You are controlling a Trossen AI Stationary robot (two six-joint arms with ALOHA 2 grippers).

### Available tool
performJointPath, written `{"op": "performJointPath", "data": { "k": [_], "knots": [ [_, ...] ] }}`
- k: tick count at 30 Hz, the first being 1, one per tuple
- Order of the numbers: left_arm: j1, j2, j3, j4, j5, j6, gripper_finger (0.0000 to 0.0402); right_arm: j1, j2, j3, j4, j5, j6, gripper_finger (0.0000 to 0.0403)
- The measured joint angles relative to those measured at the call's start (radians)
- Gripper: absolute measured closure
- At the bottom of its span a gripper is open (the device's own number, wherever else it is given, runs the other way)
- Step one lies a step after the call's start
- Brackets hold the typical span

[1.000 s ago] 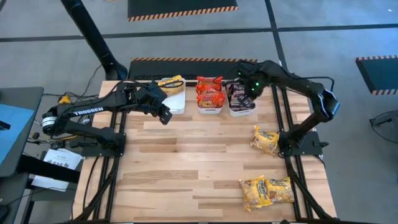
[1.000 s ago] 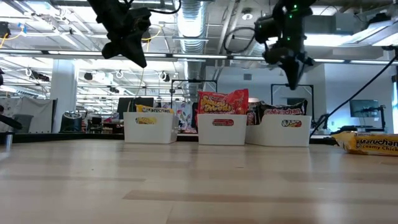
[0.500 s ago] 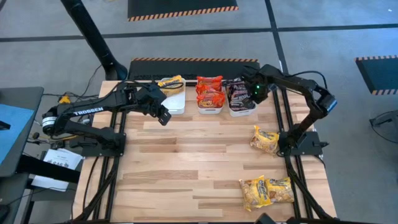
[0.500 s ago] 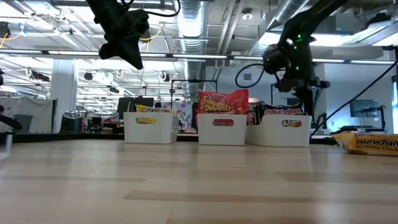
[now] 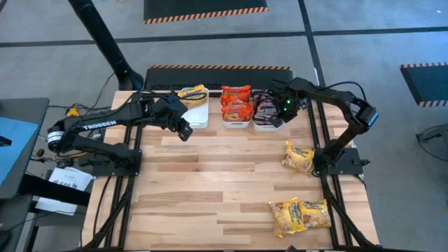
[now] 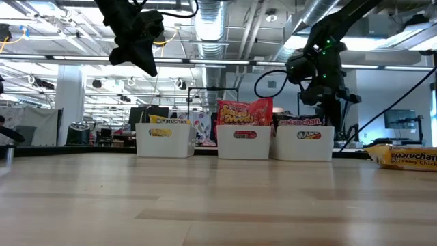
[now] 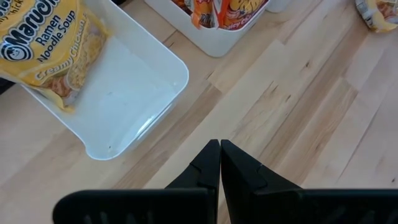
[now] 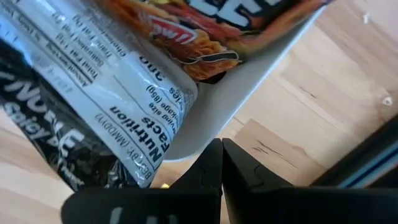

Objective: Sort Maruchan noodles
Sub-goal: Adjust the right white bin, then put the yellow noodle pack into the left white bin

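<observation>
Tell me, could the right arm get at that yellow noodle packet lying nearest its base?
Probably yes. The yellow packet lies flat on bare wood with nothing on it or crowding it. The right end effector is shut at the dark-packet bin, so it would have to swing back and open.

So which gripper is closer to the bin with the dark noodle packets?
Right. The right gripper sits at the dark-packet bin; the left gripper hovers by the yellow-packet bin, two bins away.

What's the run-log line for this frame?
left end effector: shut, idle by yellow bin | right end effector: shut, at dark bin | loose packets: three
</observation>
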Motion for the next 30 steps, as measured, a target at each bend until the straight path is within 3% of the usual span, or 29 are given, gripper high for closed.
{"op": "performJointPath", "data": {
  "k": [11, 23, 30],
  "knots": [
    [0.000, 0.000, 0.000, -0.027, 0.000, 0.002, 0.0401, 0.032, -0.016, 0.024, -0.063, 0.005, 0.012, 0.0381],
    [0.000, 0.000, 0.000, -0.044, 0.001, -0.073, 0.0401, 0.040, -0.234, 0.055, -0.074, -0.003, 0.018, 0.0381],
    [0.000, 0.000, 0.000, -0.045, 0.065, -0.068, 0.0401, 0.128, -0.306, 0.055, -0.089, -0.032, 0.020, 0.0373]
  ]
}}
